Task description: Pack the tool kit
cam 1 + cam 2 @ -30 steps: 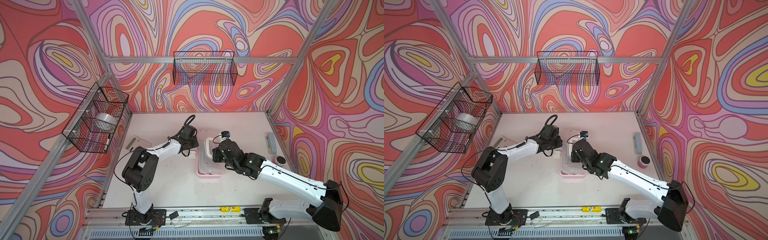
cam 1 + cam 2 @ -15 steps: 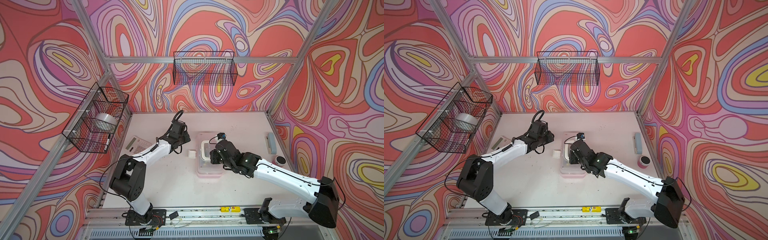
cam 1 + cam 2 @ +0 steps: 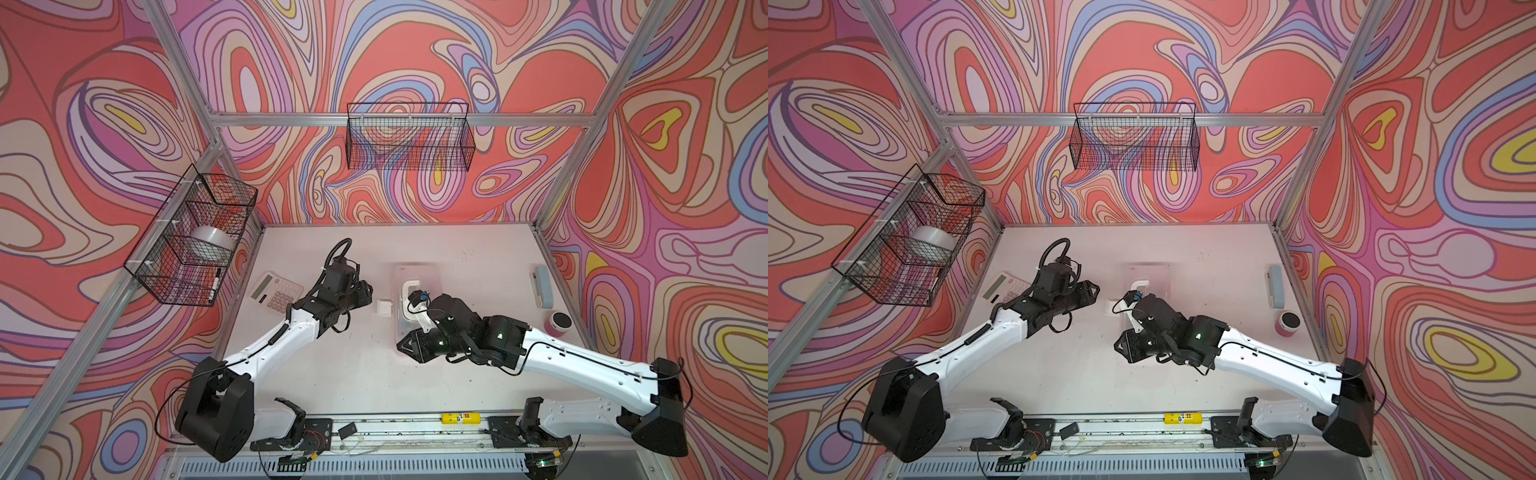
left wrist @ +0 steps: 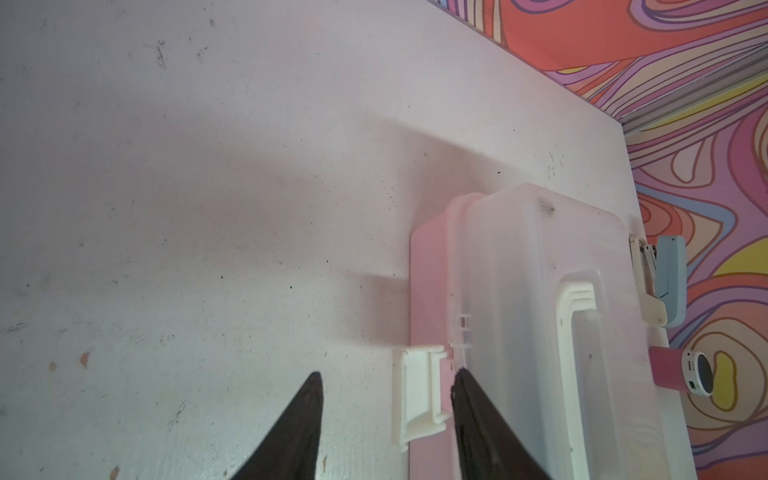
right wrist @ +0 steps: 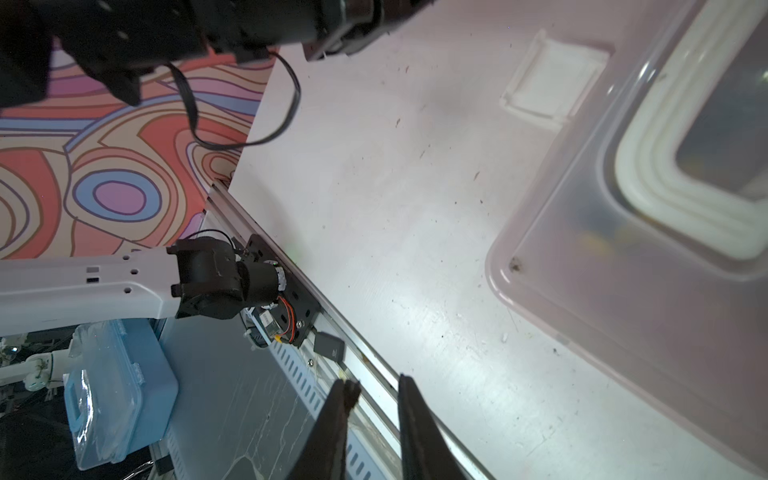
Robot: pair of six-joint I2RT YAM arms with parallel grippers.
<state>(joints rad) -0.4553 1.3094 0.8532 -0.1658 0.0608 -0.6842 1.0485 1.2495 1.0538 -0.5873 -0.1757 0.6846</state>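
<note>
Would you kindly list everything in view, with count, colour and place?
box: 1, pink, cloudy lid on, table centre
latch: 1, white, at box's left side
calculator: 1, pink, table left
stapler: 1, grey-blue, table right edge
speaker: 1, pink, near stapler
baskets: 2, black wire, hung at back and left
tape roll: 1, pale, left basket
marker: 1, black-white, same basket
left end effector: 1, black, open, near latch
right end effector: 1, black, open, near box
</note>
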